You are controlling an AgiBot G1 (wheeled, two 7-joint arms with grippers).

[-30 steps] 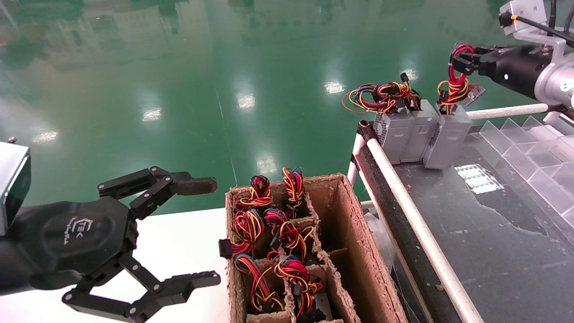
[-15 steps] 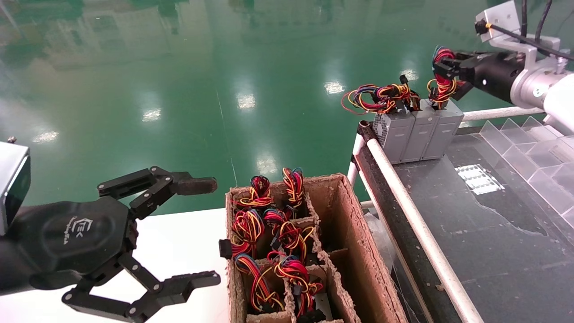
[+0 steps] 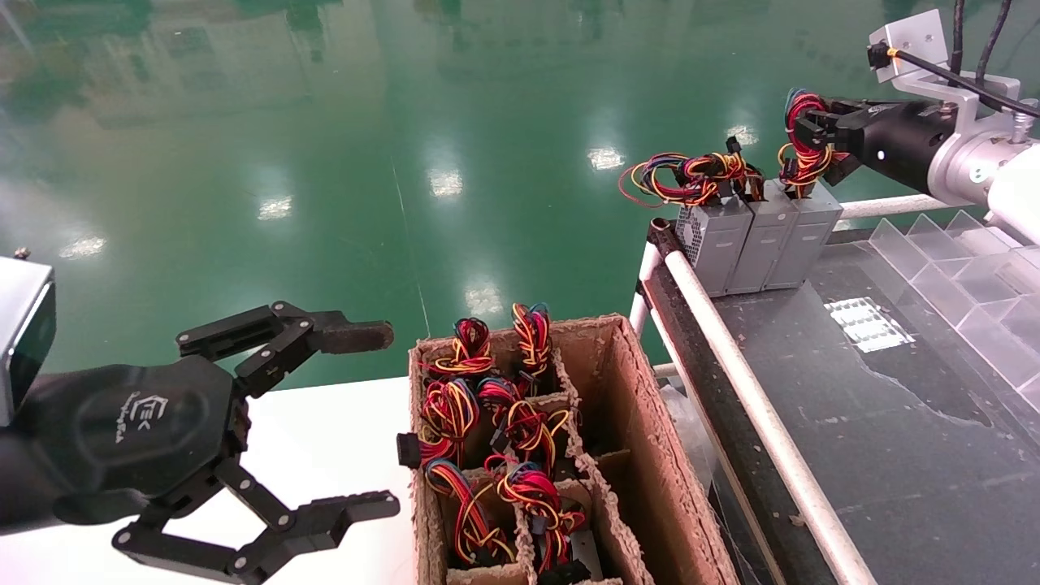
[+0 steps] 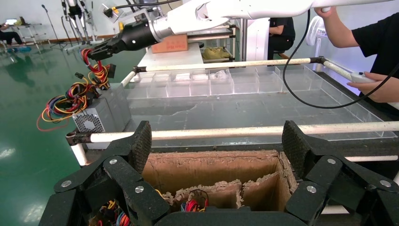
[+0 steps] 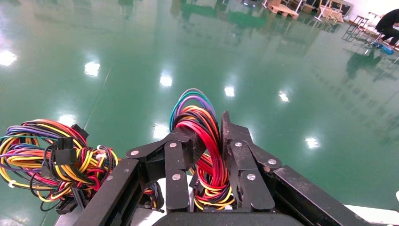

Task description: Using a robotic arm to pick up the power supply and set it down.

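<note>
Cardboard box [image 3: 650,455] of wired units, green floor [image 3: 325,122], clear divider tray [image 3: 967,276]

"TEK" on left end effector [image 3: 325,422]

Black linkage pincers on silver-grey wrists

The left pincer [image 3: 370,418] has a hexagonal palm with white logo and silver screws; black cables trail behind the right pincer [image 3: 812,130].

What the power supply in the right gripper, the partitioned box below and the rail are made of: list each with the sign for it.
Power supply: likely sheet metal, matte grey, with crisp folded edges; the right gripper is shut on its plastic-sheathed wire loop.
Partitioned box: probably pulp or cardboard, brown with rough, fibrous edges.
Rail: smooth white tube, material unclear.
</note>
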